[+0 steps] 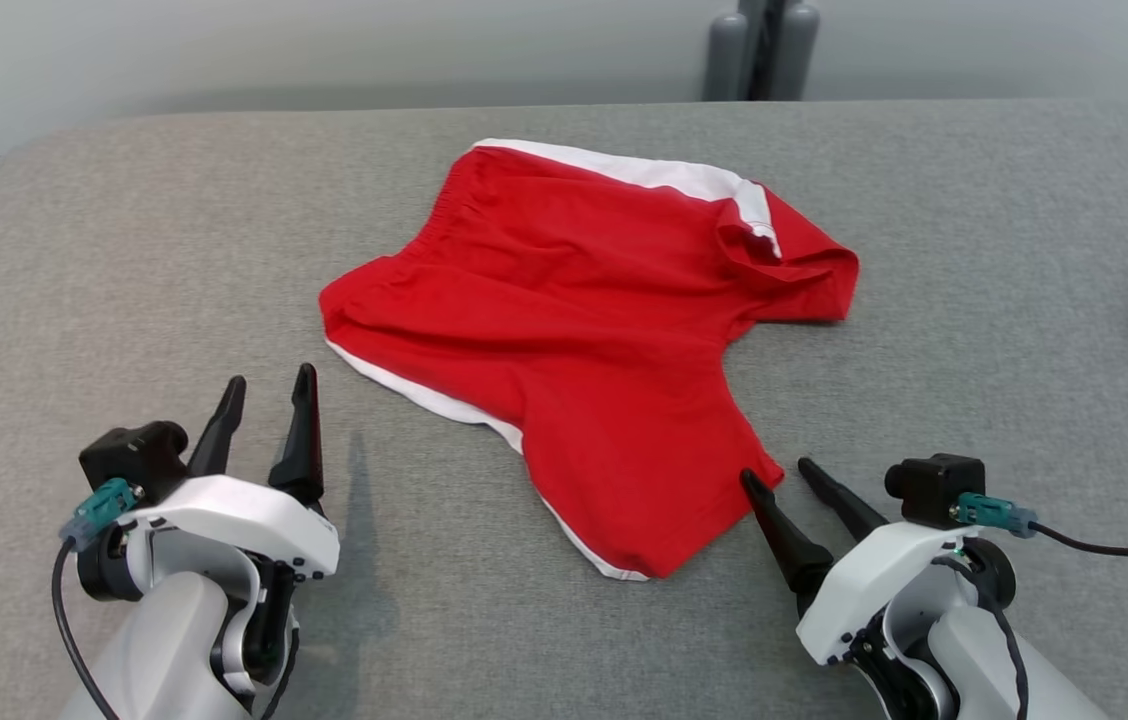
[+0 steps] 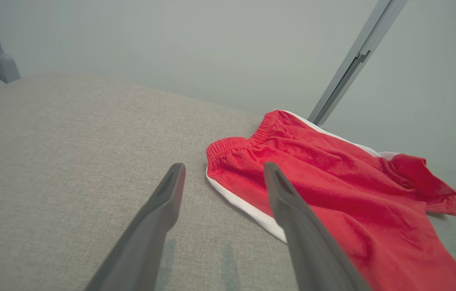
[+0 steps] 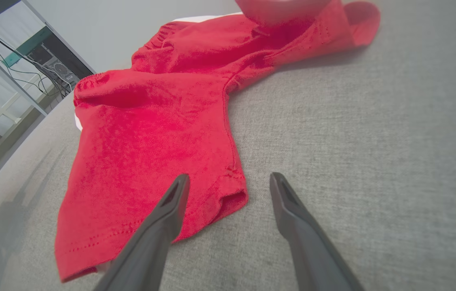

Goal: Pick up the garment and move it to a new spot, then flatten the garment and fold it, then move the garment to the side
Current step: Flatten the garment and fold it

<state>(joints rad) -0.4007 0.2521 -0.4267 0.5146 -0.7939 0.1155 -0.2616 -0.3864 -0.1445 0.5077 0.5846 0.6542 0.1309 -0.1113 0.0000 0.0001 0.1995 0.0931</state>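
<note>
Shorts (image 1: 574, 330), red, on surface (image 1: 124, 250), far-right leg crumpled: likely flattening stage. Left tool (image 1: 271, 375), right tool (image 1: 775, 467) wide, empty. Next: pinch edges, spread.

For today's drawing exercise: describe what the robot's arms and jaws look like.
Both the left arm and the right arm have glossy white shells over black joints. Each carries a black camera block with a teal connector and black cable. The jaws are two long, tapering dark blades.
</note>
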